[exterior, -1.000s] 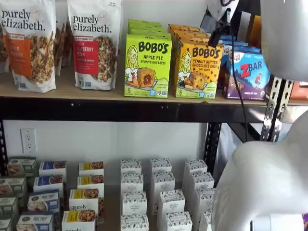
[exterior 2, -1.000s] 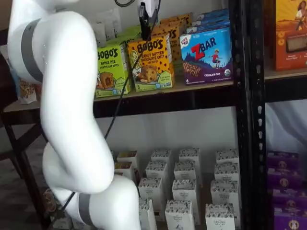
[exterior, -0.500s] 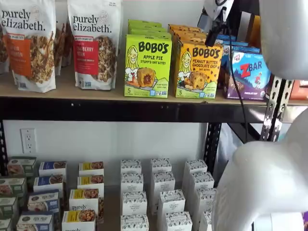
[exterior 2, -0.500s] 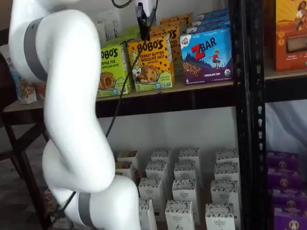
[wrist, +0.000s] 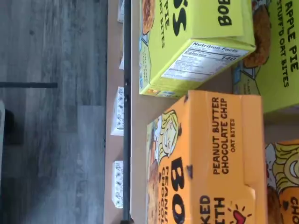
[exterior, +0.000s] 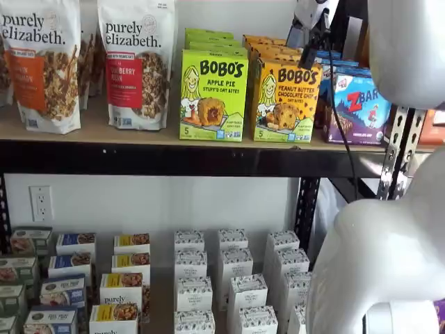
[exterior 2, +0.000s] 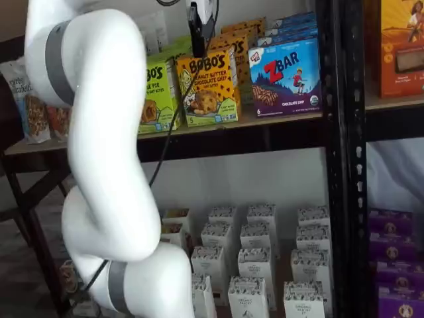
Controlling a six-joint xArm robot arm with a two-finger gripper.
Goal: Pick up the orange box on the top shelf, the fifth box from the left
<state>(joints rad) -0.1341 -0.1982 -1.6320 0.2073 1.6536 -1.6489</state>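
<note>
Orange box [exterior: 286, 101]: was stood upright on the top shelf [exterior: 174, 158], between a lime-green carton [exterior: 213, 95] and a blue ZBar carton [exterior: 358, 108].
Gripper [exterior 2: 197, 32]: was hung just above that box; finger opening could not be told.

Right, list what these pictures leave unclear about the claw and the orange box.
- Claw: both shelf views show only dark fingers side-on, so open or shut cannot be told; absent from the wrist view.
- Orange box: contact with the claw unclear.
- Orange box in wrist view: cut off by the frame edge.
- Apple Pie box: partly hidden by the arm.
</note>
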